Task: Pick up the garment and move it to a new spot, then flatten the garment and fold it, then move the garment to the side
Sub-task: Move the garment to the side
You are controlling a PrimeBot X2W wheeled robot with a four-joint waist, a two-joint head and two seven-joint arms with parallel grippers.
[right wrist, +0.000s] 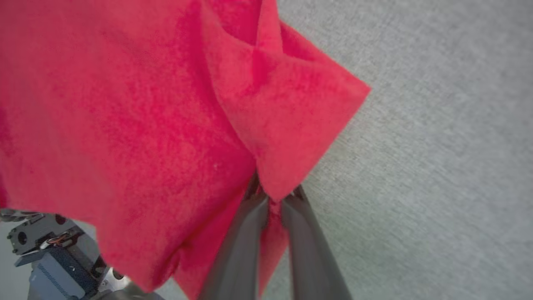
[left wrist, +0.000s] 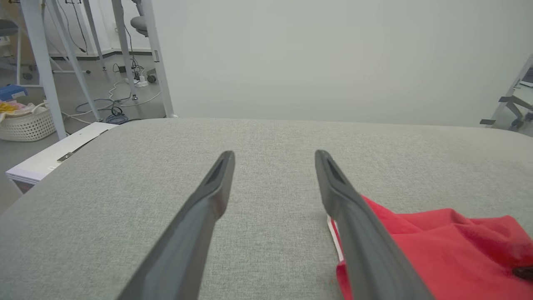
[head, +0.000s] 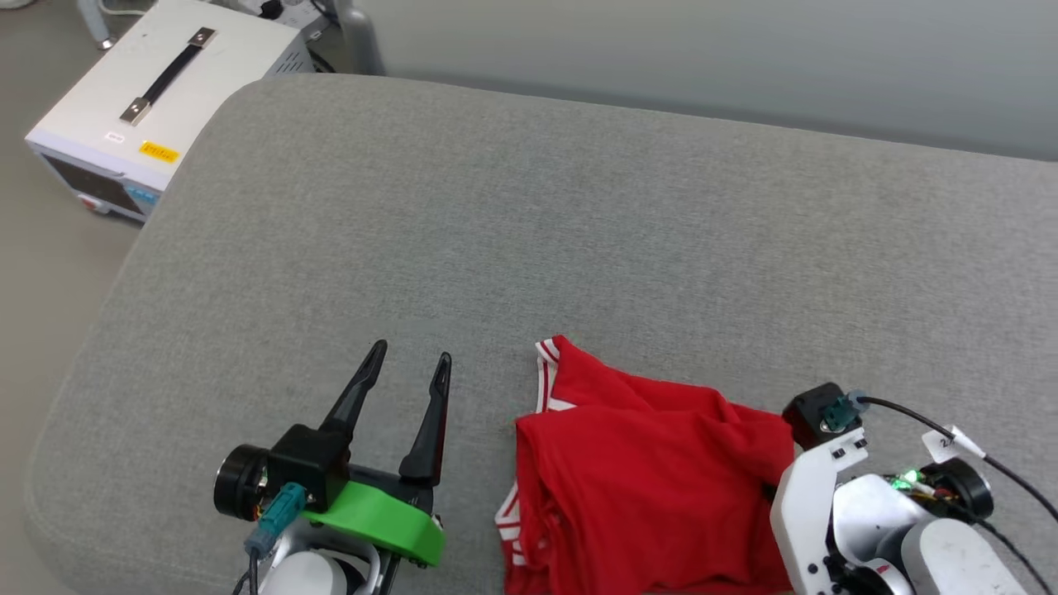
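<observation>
**A:** What did the garment look like, and where did it sit?

**B:** The garment [head: 653, 463] was soft red cloth, crumpled into loose folds. A narrow white-and-red striped trim [head: 544, 376] ran along the edge facing the left jaws. It lay between the two sets of jaws, touching the right jaws and apart from the left ones.

**A:** Were the right jaws gripping it?

**B:** Yes. In the right wrist view their two long dark fingers [right wrist: 245, 246] were clenched on a pointed fold of the red cloth, with a sliver pinched between the tips. The rest spread beyond them and to their left as a broad, fuzzy sheet.

**A:** And the left jaws?

**B:** Released. Their tapered matte fingers [left wrist: 200, 216] stood wide apart, with bare weave between them. The red cloth began just beside the right-hand finger.

**A:** What was underneath?

**B:** A grey upholstered surface [head: 579, 207], coarse-woven and padded, with rounded corners.

**A:** Anything farther out?

**B:** Well beyond the left jaws, past the corner of the surface, stood a white boxy case [head: 157, 91]. It had a flat black strap handle and a small yellow label. Behind the left jaws, the wrist carried a smooth green plastic bracket [head: 376, 521].
</observation>
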